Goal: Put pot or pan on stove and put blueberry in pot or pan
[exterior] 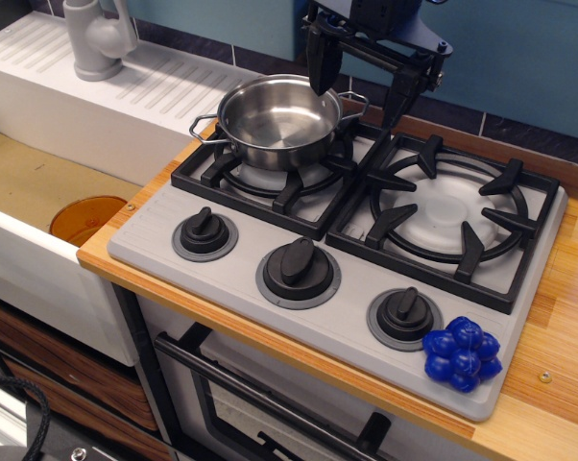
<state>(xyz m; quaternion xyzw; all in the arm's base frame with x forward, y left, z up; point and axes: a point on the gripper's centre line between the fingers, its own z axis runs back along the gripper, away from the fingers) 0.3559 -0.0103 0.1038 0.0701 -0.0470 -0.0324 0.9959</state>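
Toy kitchen: two-burner stove (pixel 347 240) set in a wooden desk (pixel 548 384), sink (pixel 39 187) with faucet (pixel 97 38), oven door (pixel 270 403) below.

**No readable text anywhere**

We find no words, brand names, numbers or signs that can be read. The three knobs (pixel 298 264) on the stove (pixel 174 252) carry no marks we can make out, and the pot (pixel 279 120), the blueberry (pixel 462 352) and the wooden counter (pixel 558 317) show plain surfaces without labels.
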